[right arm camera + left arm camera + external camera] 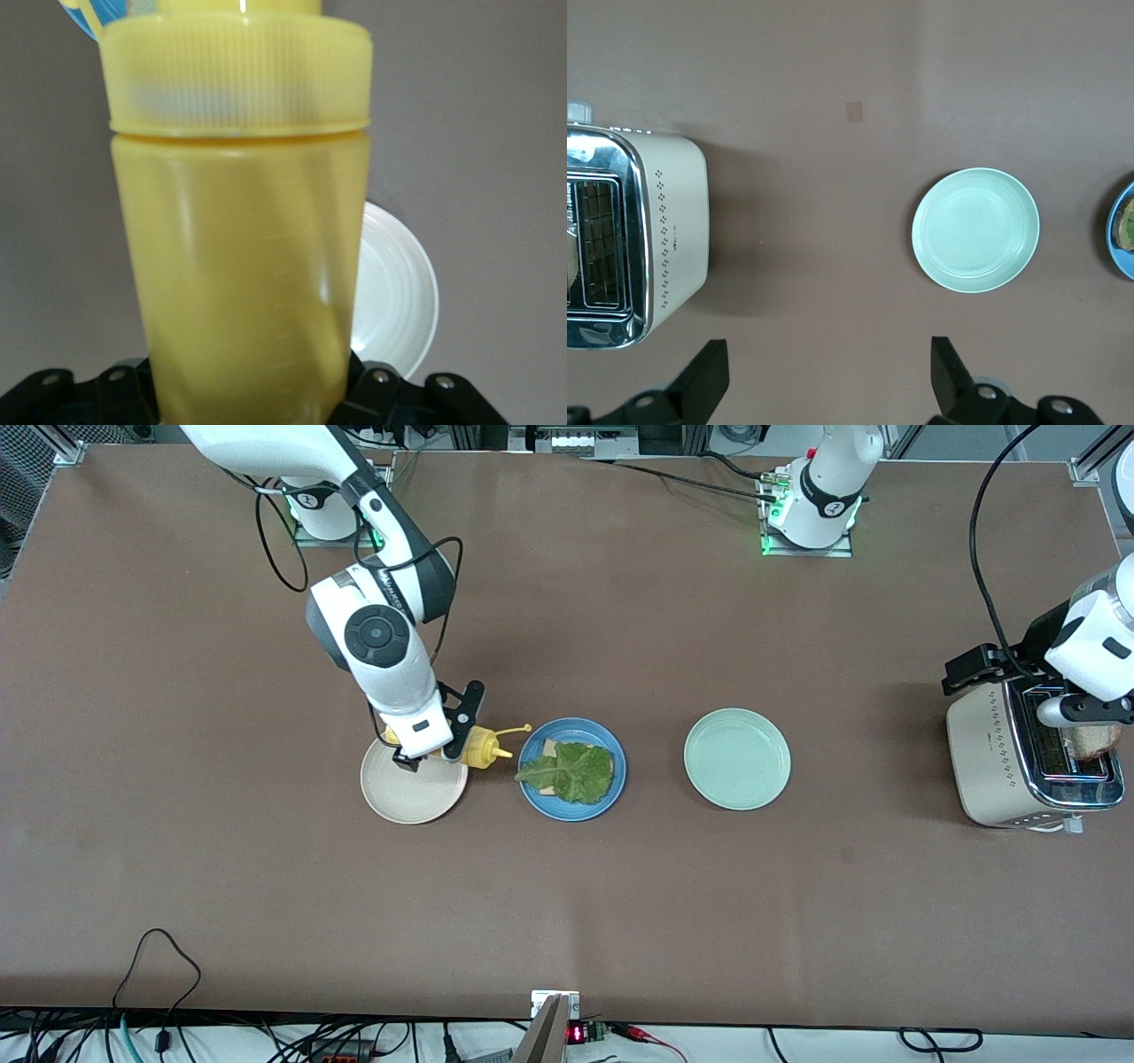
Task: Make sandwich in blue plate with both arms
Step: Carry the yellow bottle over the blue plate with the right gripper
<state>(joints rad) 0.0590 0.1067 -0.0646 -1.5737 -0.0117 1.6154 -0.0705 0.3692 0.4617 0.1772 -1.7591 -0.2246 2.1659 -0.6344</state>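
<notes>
R hand grips mustard bottle beside blue plate.

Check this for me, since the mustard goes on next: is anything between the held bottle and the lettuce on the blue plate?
Nothing visible. The right tool holds the yellow squeeze bottle tilted over the cream plate, nozzle toward the blue plate. The lettuce lies uncovered.
</notes>
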